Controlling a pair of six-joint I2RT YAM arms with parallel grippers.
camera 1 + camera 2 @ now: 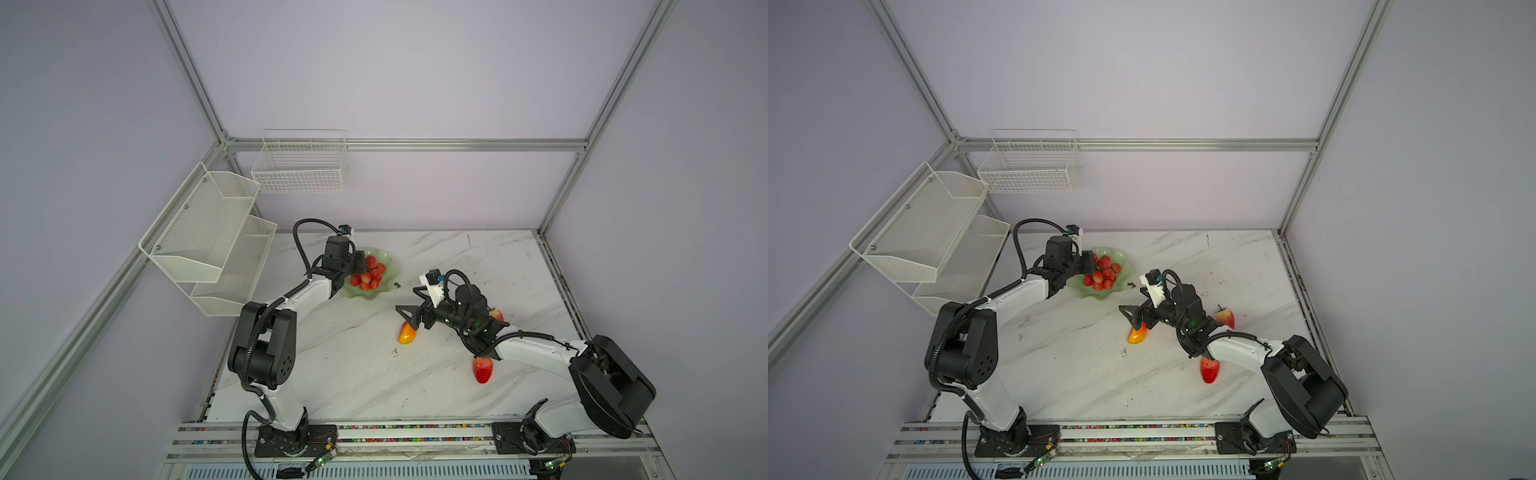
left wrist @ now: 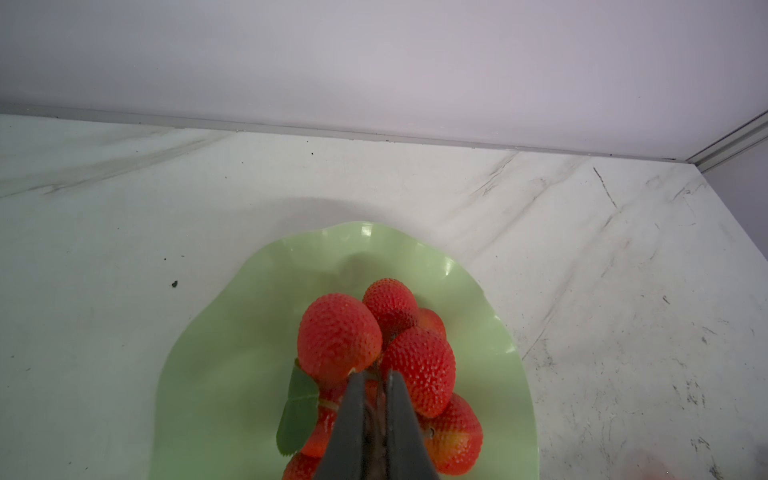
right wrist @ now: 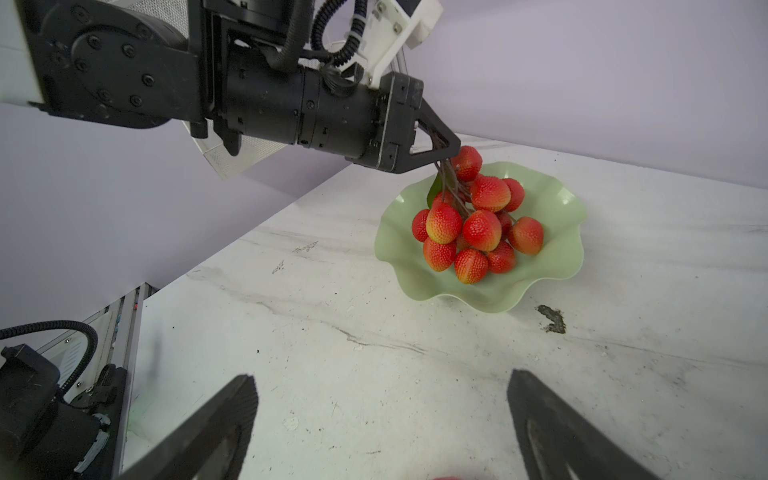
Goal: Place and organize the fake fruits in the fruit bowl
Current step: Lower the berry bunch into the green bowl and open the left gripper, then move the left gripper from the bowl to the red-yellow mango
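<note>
Closest to me, at the right front of the white marble-patterned tabletop (image 1: 332, 374), a glossy red plastic strawberry (image 1: 483, 370) lies with its far end tucked under the right arm. Further in lies a yellow-red plastic mango (image 1: 1137, 334), and well apart to its right a paler red-cream apple (image 1: 1225, 318). The right gripper (image 1: 409, 306) hangs over the mango's far tip, jaws spread wide with nothing between them; whether a finger touches the mango I cannot tell. Beyond, left of centre, stands the shallow mint-green fruit bowl with a wavy rim (image 3: 552, 199). The left gripper (image 3: 449, 150) is clamped tight on the brown stem of a bunch of bumpy red plastic fruits (image 3: 478, 224), which dangles inside the bowl. On the far left walls hang a white mesh tiered shelf (image 1: 208, 232) and a white wire basket (image 1: 299, 166).
</note>
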